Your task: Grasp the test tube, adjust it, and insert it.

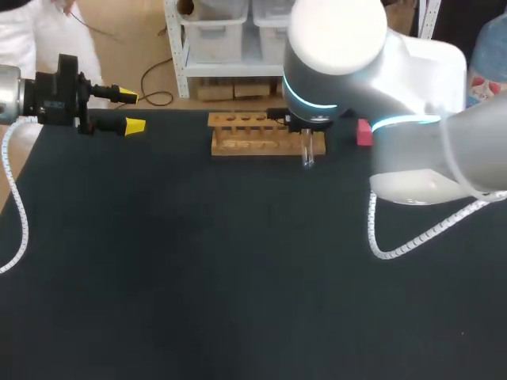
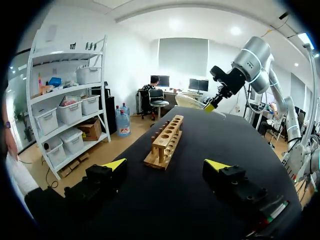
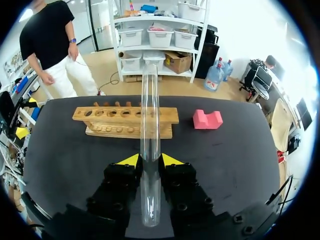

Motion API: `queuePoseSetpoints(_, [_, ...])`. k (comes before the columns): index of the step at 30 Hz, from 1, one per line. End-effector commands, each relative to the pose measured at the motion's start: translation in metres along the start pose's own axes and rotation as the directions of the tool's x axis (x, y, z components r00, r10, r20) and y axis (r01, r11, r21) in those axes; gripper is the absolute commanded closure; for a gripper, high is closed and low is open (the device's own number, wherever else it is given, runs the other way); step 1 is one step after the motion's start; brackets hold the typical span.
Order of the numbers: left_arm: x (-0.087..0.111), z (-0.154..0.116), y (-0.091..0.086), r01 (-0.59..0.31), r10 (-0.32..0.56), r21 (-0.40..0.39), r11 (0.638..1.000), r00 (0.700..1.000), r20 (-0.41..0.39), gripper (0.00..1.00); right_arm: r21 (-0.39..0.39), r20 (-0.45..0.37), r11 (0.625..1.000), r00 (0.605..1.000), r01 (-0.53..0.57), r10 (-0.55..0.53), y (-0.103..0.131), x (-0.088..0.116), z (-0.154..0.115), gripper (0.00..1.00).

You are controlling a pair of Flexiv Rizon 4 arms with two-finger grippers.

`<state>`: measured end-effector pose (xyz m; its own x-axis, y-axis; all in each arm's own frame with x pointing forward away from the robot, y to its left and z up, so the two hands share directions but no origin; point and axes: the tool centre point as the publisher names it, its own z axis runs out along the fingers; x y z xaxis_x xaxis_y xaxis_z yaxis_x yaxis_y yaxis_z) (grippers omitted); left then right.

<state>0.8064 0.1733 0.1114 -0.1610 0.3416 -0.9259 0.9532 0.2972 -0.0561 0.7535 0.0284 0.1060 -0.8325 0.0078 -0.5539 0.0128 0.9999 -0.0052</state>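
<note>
- head view: the right arm (image 1: pixel 372 87) comes in from the right and covers its own claw; only the clear tube (image 1: pixel 307 150) shows below the wrist, at the right end of the wooden rack (image 1: pixel 253 136).
- head view: the left claw (image 1: pixel 131 111) hangs over the far left corner of the bench (image 1: pixel 238 277), well apart from the rack, its yellow tips spread and nothing between them.
- head view: a pink block (image 1: pixel 364 132) lies just right of the rack, partly behind the arm.
- right wrist view: this shows what the head view hides. The right claw (image 3: pixel 150 161) pinches the tube (image 3: pixel 150 125) from both sides, and the tube runs out well past the tips and back toward the wrist.
- right wrist view: ahead of the claw the rack (image 3: pixel 115 120) lies crosswise with a row of open holes along its top; the block (image 3: pixel 207 119) sits beside it, apart.
- left wrist view: the left claw (image 2: pixel 165 165) is wide apart, with the rack (image 2: pixel 166 140) ahead of it seen end-on.
- left wrist view: the right claw (image 2: pixel 214 102) hangs in the air past the rack's far end; the tube cannot be made out here.
</note>
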Motion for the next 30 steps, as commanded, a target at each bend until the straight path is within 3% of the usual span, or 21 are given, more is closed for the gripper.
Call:
queuePoseSetpoints(1, [0.001,0.000,0.000,-0.004,0.004,-0.001,1.000,1.000,0.005,0.00,0.004,-0.021,1.000,1.000,0.005,-0.004,0.009,-0.006,0.014,1.00])
queuePoseSetpoints(30, [0.001,0.000,0.000,-0.004,0.004,-0.001,1.000,1.000,0.005,0.00,0.018,-0.103,1.000,0.995,0.017,-0.015,0.016,-0.002,0.053,1.00])
